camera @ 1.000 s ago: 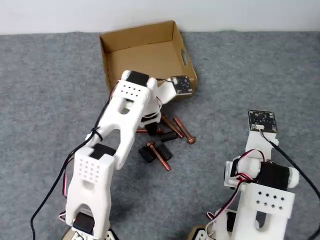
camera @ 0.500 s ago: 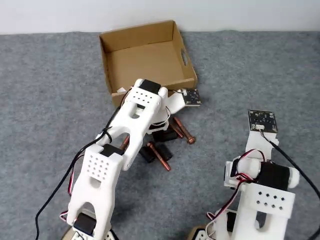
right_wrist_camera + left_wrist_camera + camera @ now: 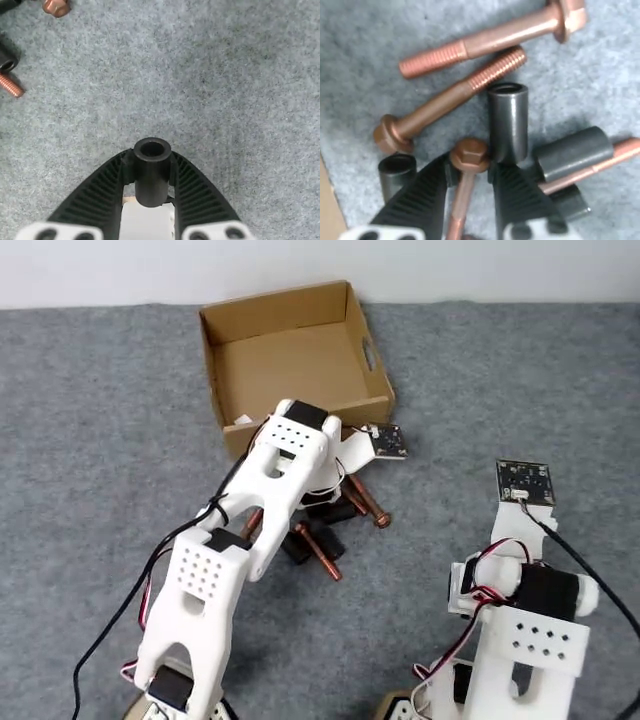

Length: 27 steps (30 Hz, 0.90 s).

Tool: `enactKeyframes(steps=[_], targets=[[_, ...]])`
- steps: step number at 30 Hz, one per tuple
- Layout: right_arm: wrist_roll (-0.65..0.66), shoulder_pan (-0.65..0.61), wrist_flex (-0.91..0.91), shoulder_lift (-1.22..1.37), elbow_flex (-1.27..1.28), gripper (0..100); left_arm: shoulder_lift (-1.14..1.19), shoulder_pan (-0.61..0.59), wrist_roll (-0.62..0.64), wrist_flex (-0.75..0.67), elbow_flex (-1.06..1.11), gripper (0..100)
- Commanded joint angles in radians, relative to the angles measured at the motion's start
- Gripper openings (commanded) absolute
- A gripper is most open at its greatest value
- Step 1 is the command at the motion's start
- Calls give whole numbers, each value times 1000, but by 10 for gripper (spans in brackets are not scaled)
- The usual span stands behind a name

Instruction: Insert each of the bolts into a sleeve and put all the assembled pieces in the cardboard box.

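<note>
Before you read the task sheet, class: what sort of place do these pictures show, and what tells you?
Probably a robotics lab bench set up for assembly practice: two white robot arms stand at a grey felt-covered table, with loose copper bolts, dark sleeves and an open cardboard box on it.

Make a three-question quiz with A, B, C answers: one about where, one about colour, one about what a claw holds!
1. Where are the loose bolts? A. on the table by the cardboard box B. inside the box C. on an arm
2. What colour are the bolts? A. blue B. copper C. white
3. What does the right gripper hold? A. nothing B. a bolt C. a black sleeve
1 A, they lie outside the box; 2 B, they shine copper; 3 C, it clamps one.
</note>
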Motion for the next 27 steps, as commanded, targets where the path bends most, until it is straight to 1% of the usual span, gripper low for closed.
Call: enactKeyframes(steps=[1, 3, 5, 10, 15, 17, 27], targets=[[-6, 8, -15, -10, -11, 8, -66, -18, 2, 92, -104, 6], [-6, 8, -15, -10, -11, 8, -100, -15, 3, 153, -154, 6], [-5, 7, -13, -10, -20, 8, -135, -17, 35, 163, -166, 6], [104, 7, 31, -10, -87, 8, -238, -15, 176, 163, -113, 6], [104, 13, 44, -10, -107, 8, -388, -12, 371, 163, 5, 6], [104, 8, 51, -10, -133, 8, -463, -14, 422, 163, 51, 6], [110, 7, 114, -12, -336, 8, -870, 20, 531, 155, 312, 5]])
